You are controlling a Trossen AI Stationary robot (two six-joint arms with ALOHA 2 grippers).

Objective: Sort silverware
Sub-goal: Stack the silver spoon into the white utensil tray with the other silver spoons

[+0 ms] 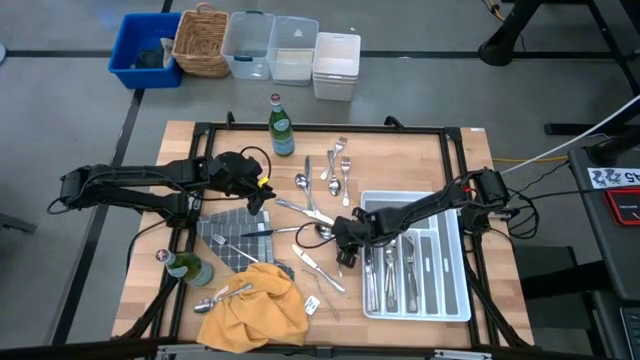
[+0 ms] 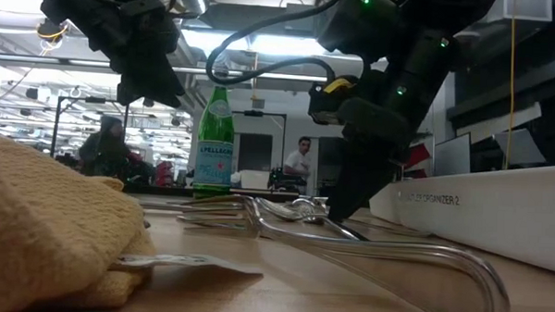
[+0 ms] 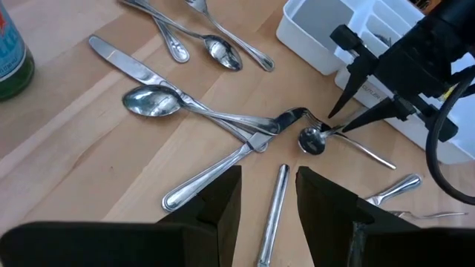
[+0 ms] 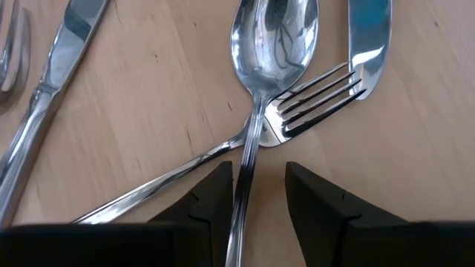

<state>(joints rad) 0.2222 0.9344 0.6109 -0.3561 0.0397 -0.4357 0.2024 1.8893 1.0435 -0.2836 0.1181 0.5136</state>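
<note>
Silverware lies scattered on the wooden table: spoons, forks and knives (image 1: 325, 175) in the middle, more pieces by the yellow cloth. My right gripper (image 4: 258, 174) is open and low over a spoon (image 4: 273, 37), one finger on either side of its handle (image 4: 245, 178), with a gap to each finger. The spoon lies across a fork (image 4: 312, 100), beside a knife blade (image 4: 367, 37). The left wrist view shows this gripper (image 3: 338, 122) pointing down at the spoon (image 3: 312, 141). My left gripper (image 1: 262, 197) is open and empty above the table; a handle (image 3: 274, 200) shows below its fingers.
The white divided tray (image 1: 455, 300) at the right holds several pieces. A green bottle (image 1: 281, 128) stands at the far edge, and another (image 1: 190, 268) is at the left. A yellow cloth (image 1: 255, 305) and a grey checked cloth (image 1: 225, 235) lie near left. Bins (image 1: 270, 45) stand beyond the table.
</note>
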